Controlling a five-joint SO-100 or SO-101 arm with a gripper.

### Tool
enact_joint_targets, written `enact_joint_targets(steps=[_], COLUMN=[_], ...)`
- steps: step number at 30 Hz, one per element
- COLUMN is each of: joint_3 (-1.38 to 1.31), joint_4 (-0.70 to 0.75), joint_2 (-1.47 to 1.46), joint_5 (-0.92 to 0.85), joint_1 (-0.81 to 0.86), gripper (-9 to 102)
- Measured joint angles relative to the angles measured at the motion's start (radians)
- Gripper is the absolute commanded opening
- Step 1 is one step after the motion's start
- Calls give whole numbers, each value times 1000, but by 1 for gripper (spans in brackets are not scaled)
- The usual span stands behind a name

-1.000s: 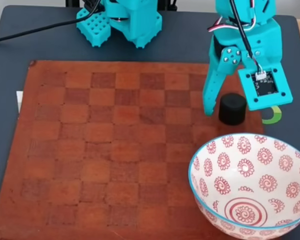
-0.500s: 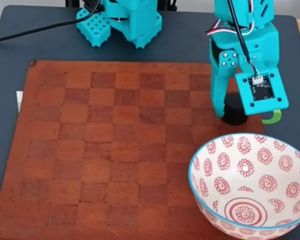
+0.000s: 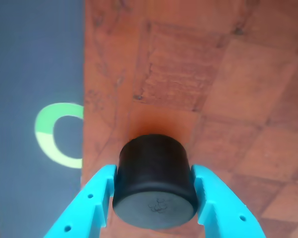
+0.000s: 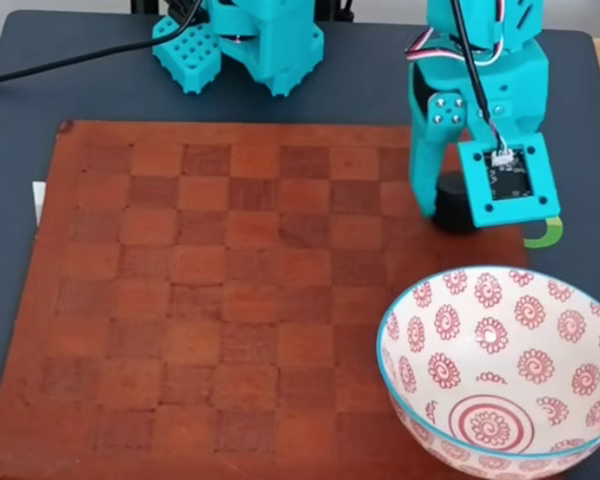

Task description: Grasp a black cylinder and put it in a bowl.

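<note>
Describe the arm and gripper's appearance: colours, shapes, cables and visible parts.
The arm is turquoise printed plastic with silver screws. Black, red and white cables run down it to a black circuit board in a square turquoise frame. The gripper has two flat, tapering turquoise fingers with small holes.

Fixed view looks down from above; wrist view (close) shares the chessboard (image 4: 230,290).

In the fixed view the claw's camera board hides the right part of the black cylinder (image 4: 450,206), and the bowl (image 4: 400,375) runs off the right and bottom edges. In the wrist view the claw (image 3: 154,186) is cut at the bottom edge, and the chessboard (image 3: 188,64) covers half the green ring (image 3: 49,134).
</note>
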Motion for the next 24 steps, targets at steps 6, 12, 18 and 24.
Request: enact_joint_targets(steps=[6, 12, 18, 24], joint_3=[-172, -354, -532, -650], joint_4=[179, 354, 459, 486], joint_2=[0, 0, -11, -12], joint_5=[0, -6, -78, -179], joint_1=[6, 37, 84, 156], gripper=[16, 16, 16, 16])
